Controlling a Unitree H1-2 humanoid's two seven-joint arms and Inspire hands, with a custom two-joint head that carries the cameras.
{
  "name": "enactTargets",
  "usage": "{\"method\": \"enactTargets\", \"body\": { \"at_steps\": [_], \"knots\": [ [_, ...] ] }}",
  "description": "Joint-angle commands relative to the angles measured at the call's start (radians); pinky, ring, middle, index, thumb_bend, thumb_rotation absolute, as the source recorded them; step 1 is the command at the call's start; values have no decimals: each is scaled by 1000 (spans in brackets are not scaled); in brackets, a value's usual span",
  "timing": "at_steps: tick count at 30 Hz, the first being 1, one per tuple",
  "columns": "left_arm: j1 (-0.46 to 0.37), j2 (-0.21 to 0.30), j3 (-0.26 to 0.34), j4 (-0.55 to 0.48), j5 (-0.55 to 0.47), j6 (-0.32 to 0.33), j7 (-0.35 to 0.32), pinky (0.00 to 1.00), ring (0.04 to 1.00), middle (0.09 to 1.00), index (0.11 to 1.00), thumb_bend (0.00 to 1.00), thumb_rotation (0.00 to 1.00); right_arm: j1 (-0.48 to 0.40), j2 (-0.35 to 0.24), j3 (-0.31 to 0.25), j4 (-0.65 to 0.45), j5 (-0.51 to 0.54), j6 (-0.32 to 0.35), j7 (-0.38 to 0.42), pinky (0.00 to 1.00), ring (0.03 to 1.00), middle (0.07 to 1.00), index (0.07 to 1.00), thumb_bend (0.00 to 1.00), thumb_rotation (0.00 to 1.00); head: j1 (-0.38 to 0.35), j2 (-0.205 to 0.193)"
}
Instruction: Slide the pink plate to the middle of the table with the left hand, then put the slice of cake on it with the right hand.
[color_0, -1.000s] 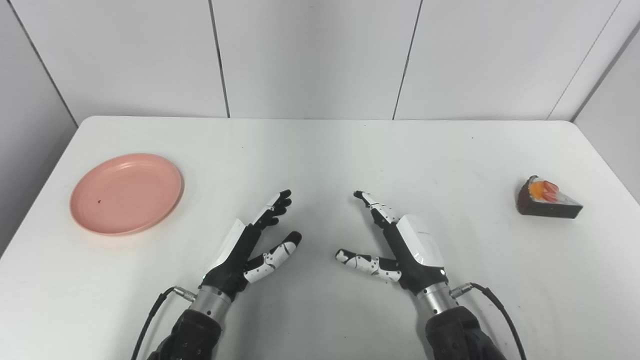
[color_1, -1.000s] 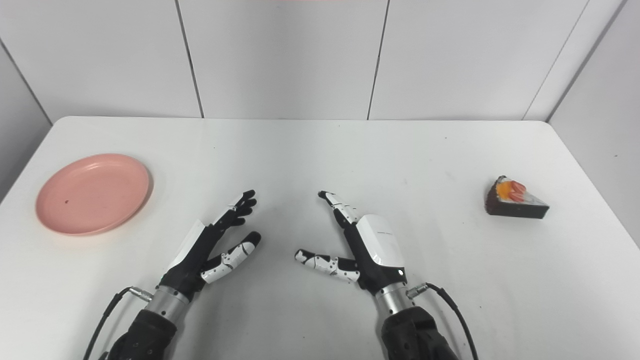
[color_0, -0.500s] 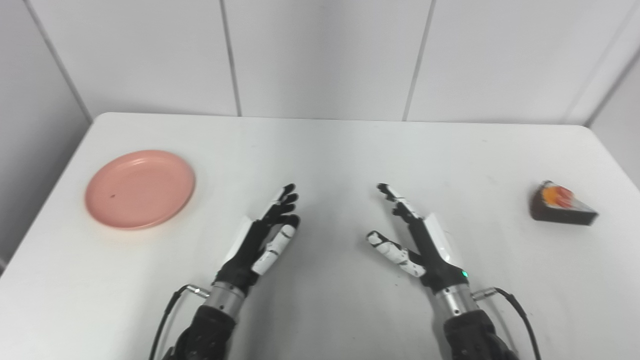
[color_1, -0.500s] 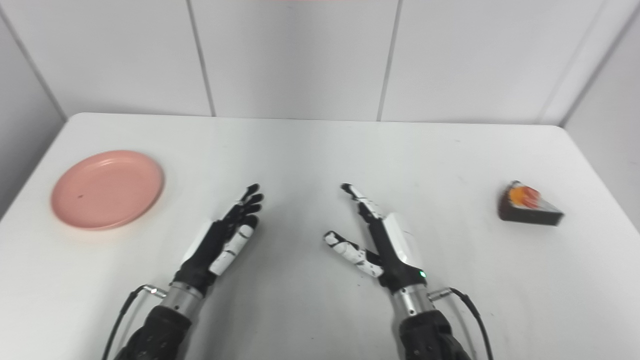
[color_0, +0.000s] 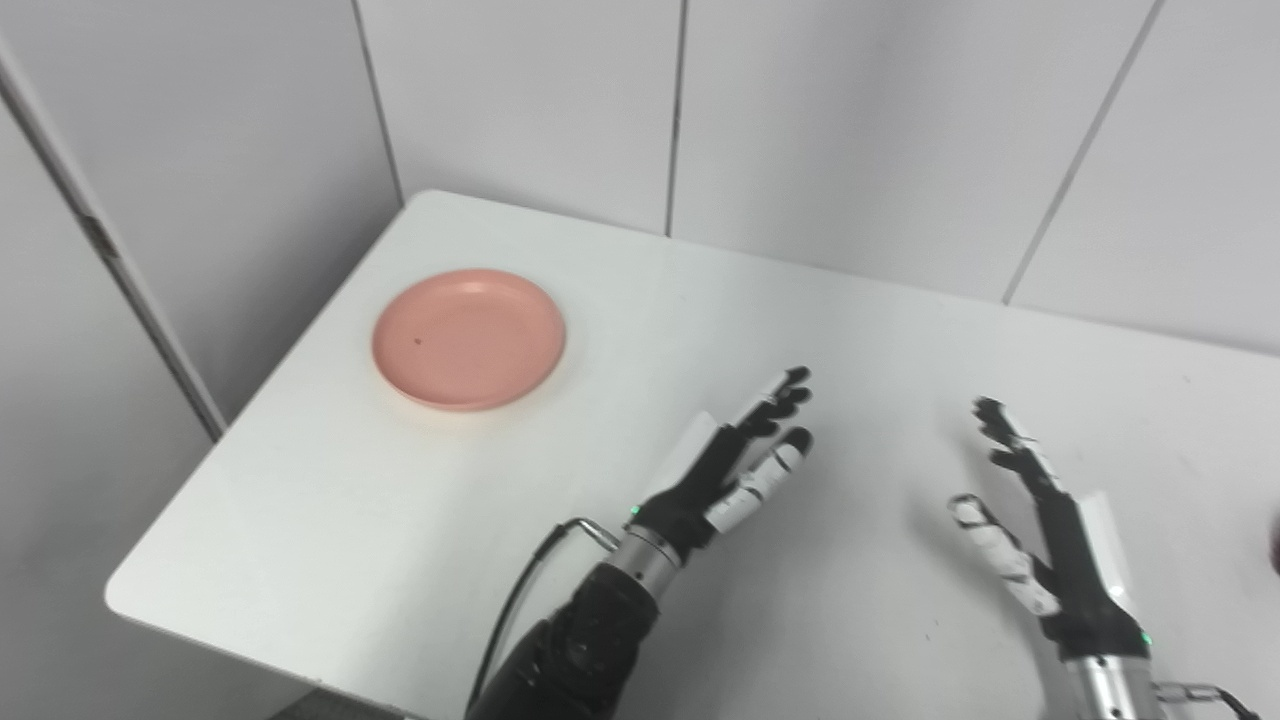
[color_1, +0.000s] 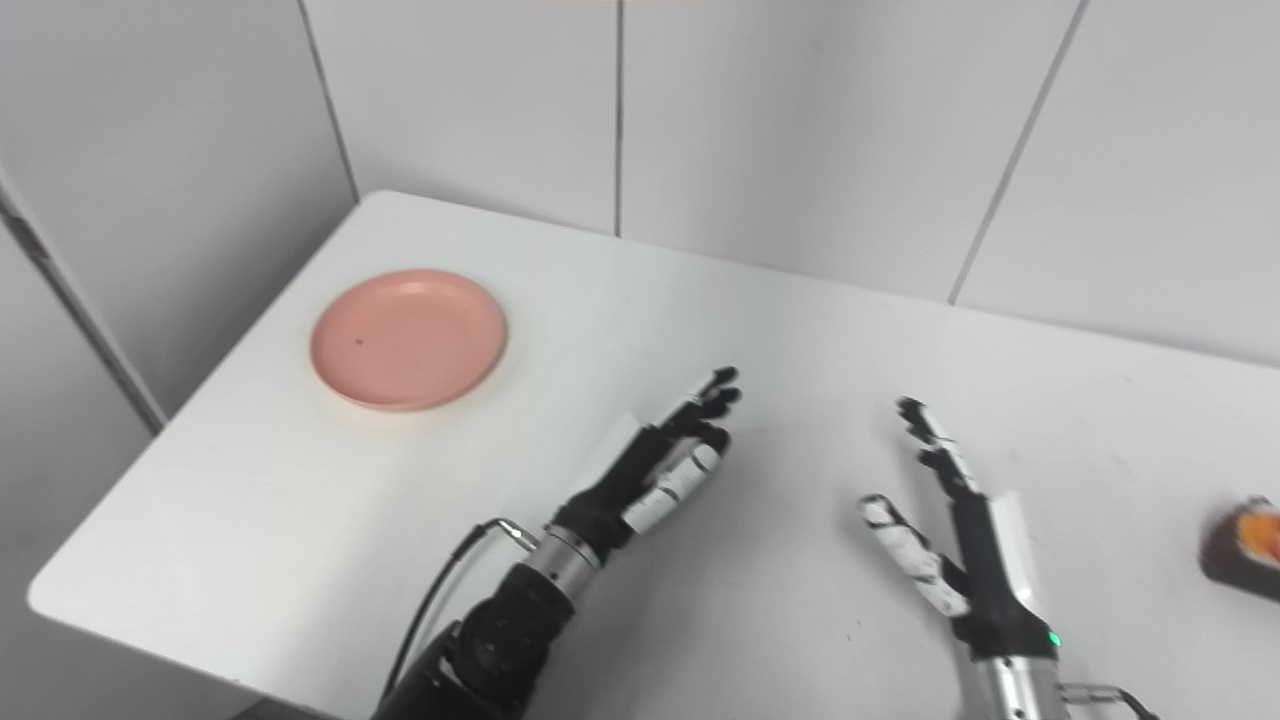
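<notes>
The pink plate (color_0: 468, 338) lies empty near the table's far left corner. My left hand (color_0: 733, 466) hovers over the table's middle, well to the right of the plate, open with fingers stretched out and holding nothing. My right hand (color_0: 1035, 530) stands open at the lower right, thumb spread to the left, also empty. The slice of cake (color_1: 1248, 547), dark with an orange top, sits at the right edge of the right eye view, far right of my right hand; the left eye view shows only a sliver of it.
The white table (color_0: 330, 480) has its left edge and near left corner in view. Grey wall panels (color_0: 520, 100) rise behind it and to the left. A black cable (color_0: 520, 600) loops from my left wrist.
The camera has swung to the left, so the whole scene has shifted right and the cake is nearly out of frame. Both hands stay open; the left thumb has drawn in beside its fingers.
</notes>
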Motion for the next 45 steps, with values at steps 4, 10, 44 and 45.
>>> {"method": "enactTargets", "body": {
  "at_steps": [4, 10, 44, 45],
  "knots": [
    [26, -14, -6, 99, -1, -56, 38, 896, 929, 929, 943, 345, 1000, 64, -10, -6, 106, 0, -68, -13, 850, 884, 894, 899, 353, 1000, 8, -6],
    [22, -16, -7, 108, 2, -54, 37, 909, 937, 936, 945, 365, 1000, 62, -14, -8, 110, 12, -68, 0, 877, 896, 897, 909, 305, 1000, 9, -11],
    [-17, -136, 121, -363, -231, 234, 25, 945, 945, 950, 945, 440, 1000, 29, -33, -19, 181, 48, -79, 26, 848, 881, 890, 899, 369, 1000, 25, -2],
    [-20, -137, 124, -378, -232, 243, 28, 948, 944, 950, 945, 434, 1000, 29, -33, -20, 182, 49, -78, 27, 849, 882, 891, 900, 370, 1000, 25, -2]
  ]
}}
